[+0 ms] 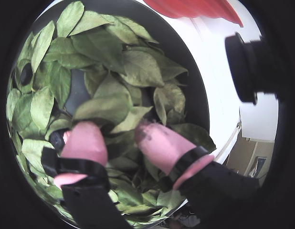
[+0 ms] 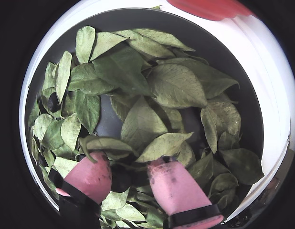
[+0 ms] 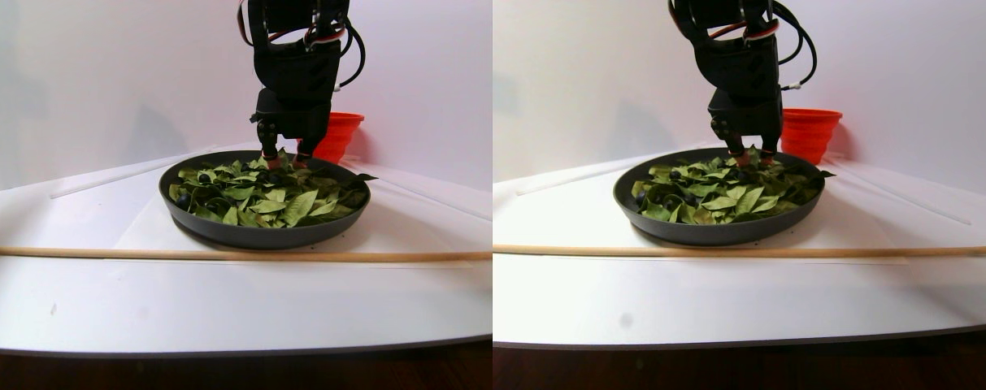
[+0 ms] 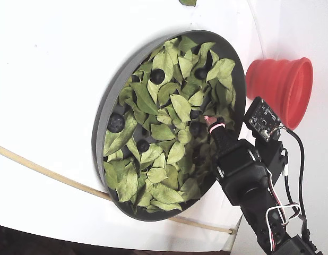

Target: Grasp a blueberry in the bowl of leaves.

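Observation:
The dark grey bowl [image 4: 100, 127] is full of green leaves [image 4: 180, 106] with several dark blueberries among them, such as one [image 4: 157, 76] near its far side. My gripper [image 4: 209, 123] is down in the leaves at the bowl's right side in the fixed view. It is open, with its pink fingertips [image 2: 90, 176] pushed into the leaves. In a wrist view one blueberry [image 2: 120, 180] sits between the fingers, against the left one and apart from the right one. The gripper also shows in the other wrist view [image 1: 116, 129] and in the stereo pair view [image 3: 284, 161]. The bowl rim [image 3: 257, 236] faces that camera.
A red ribbed cup [image 4: 281, 87] stands just beyond the bowl on the arm's side; it also shows in the stereo pair view [image 3: 336, 134]. A thin wooden stick [image 3: 216, 254] lies across the white table in front of the bowl. A small black camera module [image 4: 262, 119] hangs beside the wrist.

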Available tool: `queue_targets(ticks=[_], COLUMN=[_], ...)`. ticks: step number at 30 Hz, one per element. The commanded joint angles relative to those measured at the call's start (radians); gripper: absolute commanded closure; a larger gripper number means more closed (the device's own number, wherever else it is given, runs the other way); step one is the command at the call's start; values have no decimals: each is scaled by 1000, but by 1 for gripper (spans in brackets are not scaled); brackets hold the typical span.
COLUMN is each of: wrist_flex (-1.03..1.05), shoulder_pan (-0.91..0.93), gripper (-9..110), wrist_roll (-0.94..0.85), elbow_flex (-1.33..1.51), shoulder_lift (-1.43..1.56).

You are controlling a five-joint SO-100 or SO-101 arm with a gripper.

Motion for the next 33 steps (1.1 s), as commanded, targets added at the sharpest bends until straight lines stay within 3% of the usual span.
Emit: queue_targets(ticks=[1, 33], wrist_flex=[-41, -41], shoulder_pan=[38, 11], gripper=[88, 87], wrist_roll=[-15, -12], elbow_flex=[-64, 20], shoulder_lift=[12, 109])
